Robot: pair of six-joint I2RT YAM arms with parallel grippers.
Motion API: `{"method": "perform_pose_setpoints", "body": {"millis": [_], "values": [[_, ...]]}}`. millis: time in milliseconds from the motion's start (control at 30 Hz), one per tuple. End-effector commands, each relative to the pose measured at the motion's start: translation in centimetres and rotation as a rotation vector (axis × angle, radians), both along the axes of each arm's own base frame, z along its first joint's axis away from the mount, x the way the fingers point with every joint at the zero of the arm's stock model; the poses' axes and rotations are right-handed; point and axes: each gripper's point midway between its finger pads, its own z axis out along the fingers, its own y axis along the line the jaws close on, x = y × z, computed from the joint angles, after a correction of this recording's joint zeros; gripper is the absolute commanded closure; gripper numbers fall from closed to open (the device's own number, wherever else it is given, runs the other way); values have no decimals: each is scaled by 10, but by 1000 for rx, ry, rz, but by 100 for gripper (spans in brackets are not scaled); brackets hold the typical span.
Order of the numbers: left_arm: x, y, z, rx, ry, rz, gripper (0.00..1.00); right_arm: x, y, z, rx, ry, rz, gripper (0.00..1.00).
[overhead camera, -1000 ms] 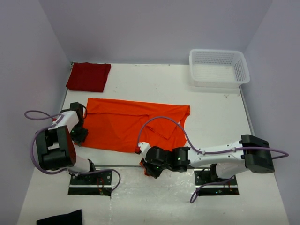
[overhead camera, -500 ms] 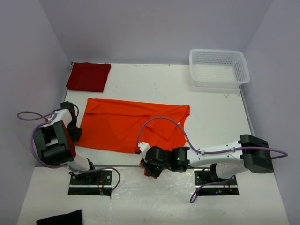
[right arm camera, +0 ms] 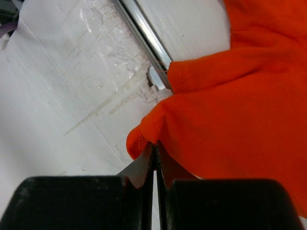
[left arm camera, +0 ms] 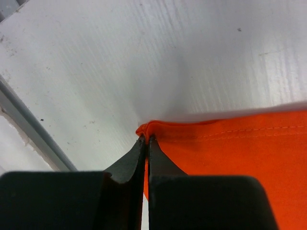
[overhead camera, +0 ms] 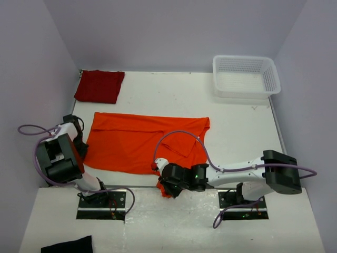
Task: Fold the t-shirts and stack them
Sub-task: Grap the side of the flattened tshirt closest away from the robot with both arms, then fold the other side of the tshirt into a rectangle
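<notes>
Top external shows basket (overhead camera: 245,95) far right, crimson t-shirt (overhead camera: 99,86) far left.

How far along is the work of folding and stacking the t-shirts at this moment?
Done: the red shirt looks folded at the far left corner. In hand: the orange shirt lies spread out, with the left gripper and the right gripper both shut on its edges. Left: finish folding the orange shirt, then stack the two.

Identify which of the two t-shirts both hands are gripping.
The orange t-shirt, spread out mid-table: the left hand and right hand each pinch an edge. The dark red t-shirt lies untouched in the far corner.
</notes>
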Motion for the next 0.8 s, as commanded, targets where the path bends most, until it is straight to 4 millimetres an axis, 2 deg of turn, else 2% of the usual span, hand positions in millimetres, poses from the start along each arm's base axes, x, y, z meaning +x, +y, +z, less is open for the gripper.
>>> {"method": "perform_pose_setpoints", "body": {"millis": [0, 33, 233, 367, 467, 667, 767], "values": [[32, 1, 6, -30, -146, -55, 100, 21, 9, 15, 8, -48, -85, 100], [34, -1, 7, -39, -160, -69, 100, 26, 1, 12, -33, -64, -118, 100], [51, -8, 14, -82, -250, -143, 100, 43, -9, 15, -127, -99, -241, 100], [58, -9, 24, -63, -325, -155, 100, 57, -32, 14, -216, -102, -349, 100], [61, -8, 39, -44, -358, -171, 100, 67, -48, 15, -292, -116, -412, 100], [67, 7, 76, 58, -415, -164, 100, 98, -79, 36, -334, -141, -561, 100], [68, 5, 77, 47, -424, -160, 100, 113, -91, 53, -346, -174, -613, 100]]}}
